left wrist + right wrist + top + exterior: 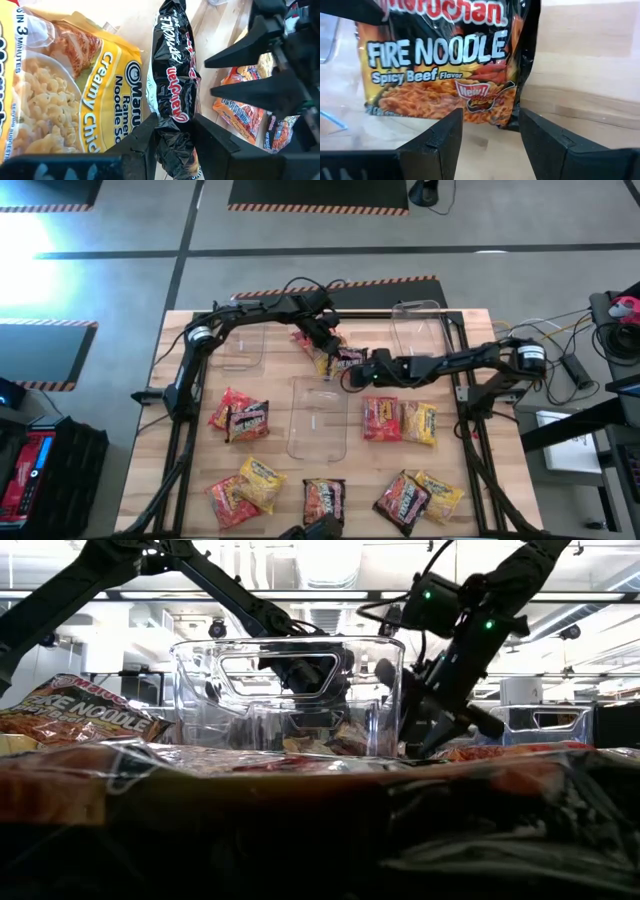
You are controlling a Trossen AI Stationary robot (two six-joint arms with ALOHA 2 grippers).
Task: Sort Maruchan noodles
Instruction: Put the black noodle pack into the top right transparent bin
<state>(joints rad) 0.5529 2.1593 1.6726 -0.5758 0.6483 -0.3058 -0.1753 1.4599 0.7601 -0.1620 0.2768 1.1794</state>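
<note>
The left gripper (172, 137) pinches the black Fire Noodle packet (175, 85) by its edge, probably having just taken it over from the right gripper; the right gripper (487, 135) moves open, empty, just before it.

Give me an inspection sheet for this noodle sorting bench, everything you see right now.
Surface: wooden table.
Job's things: black packet beside yellow packet; other packets scattered.
Clutter: clear bins.
Grippers: left gripper shut on the black packet's end; right gripper open, just clear of the same packet.
Cables: cables off the table's right edge.
Surroundings: grey floor with striped tape.
</note>
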